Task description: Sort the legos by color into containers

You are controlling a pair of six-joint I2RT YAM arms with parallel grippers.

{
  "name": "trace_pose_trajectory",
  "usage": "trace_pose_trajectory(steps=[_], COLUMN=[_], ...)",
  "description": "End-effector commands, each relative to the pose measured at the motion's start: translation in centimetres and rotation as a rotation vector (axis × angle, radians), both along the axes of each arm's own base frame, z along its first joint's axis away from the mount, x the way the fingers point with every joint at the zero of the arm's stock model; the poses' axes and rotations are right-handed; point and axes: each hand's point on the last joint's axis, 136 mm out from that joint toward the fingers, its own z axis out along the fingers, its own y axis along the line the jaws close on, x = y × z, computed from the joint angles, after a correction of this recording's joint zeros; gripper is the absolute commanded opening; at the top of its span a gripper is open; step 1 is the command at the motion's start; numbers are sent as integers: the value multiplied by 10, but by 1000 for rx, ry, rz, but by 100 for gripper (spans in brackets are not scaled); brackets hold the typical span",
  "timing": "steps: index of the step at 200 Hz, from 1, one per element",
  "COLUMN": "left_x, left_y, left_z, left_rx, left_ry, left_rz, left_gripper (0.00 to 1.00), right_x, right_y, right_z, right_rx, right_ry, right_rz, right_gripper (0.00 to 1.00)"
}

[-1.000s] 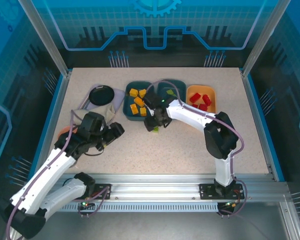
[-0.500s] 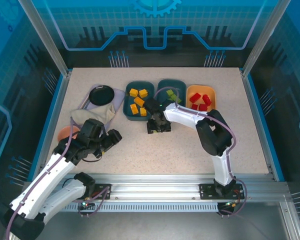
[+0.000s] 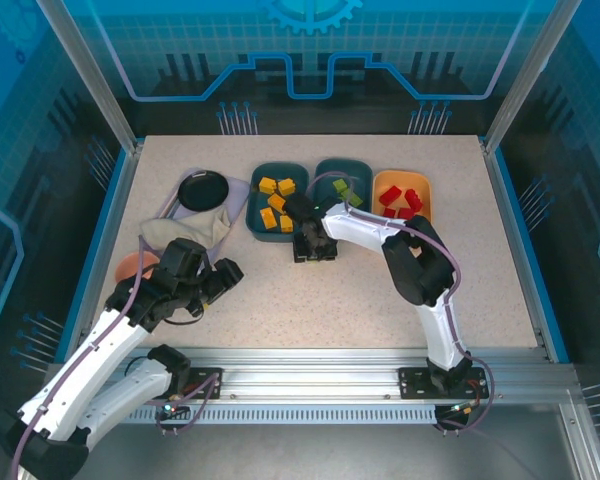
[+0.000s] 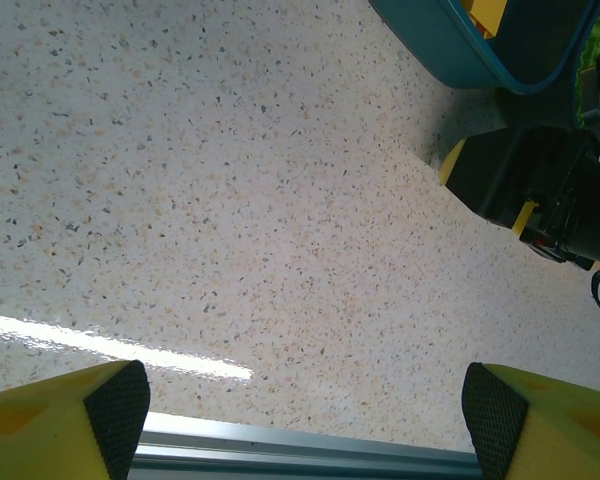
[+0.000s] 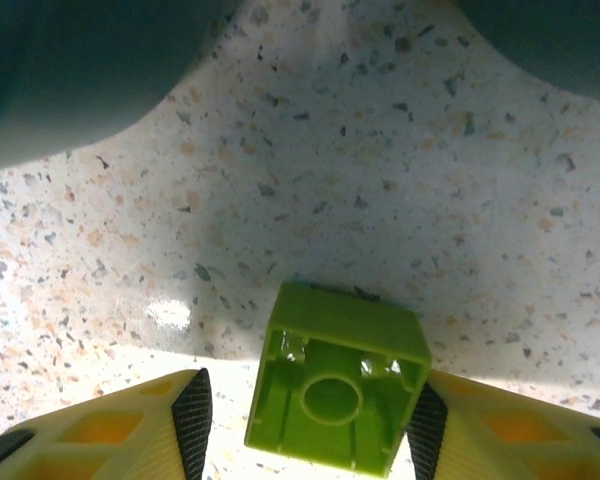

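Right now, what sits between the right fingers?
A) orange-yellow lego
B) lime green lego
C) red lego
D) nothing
B: the right wrist view shows a lime green lego on the table between the right fingers, hollow side toward the camera.

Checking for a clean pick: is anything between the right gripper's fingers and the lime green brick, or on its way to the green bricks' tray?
Nothing visible. The lime green brick lies on bare table between the right gripper's fingers; the teal tray holding green bricks stands just beyond, only its rim to clear.
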Motion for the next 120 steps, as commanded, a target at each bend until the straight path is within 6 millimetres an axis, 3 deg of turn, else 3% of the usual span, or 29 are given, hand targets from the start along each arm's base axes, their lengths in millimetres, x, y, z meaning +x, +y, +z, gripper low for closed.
trace_pose_trajectory(steps=[1, 43, 59, 91, 120], left_x=[-2, 1, 2, 7, 28], left_y=[1, -2, -2, -6, -21], left_z=[-5, -7, -7, -2, 18], left_rx=[-4, -7, -3, -5, -25], left_ry=[23, 27, 28, 19, -14], left_rz=[7, 2, -1, -14, -54], left_gripper=[85, 85, 84, 85, 85], right_x=[11, 13, 13, 14, 27], right_y=[-3, -2, -4, -9, -28], right_z=[-3, -5, 2, 44, 92], right_rx=[-12, -14, -15, 20, 72], right_ry=[-15, -21, -34, -119, -190], right_rz=[-18, -11, -4, 3, -24], right_gripper=[56, 35, 31, 28, 28])
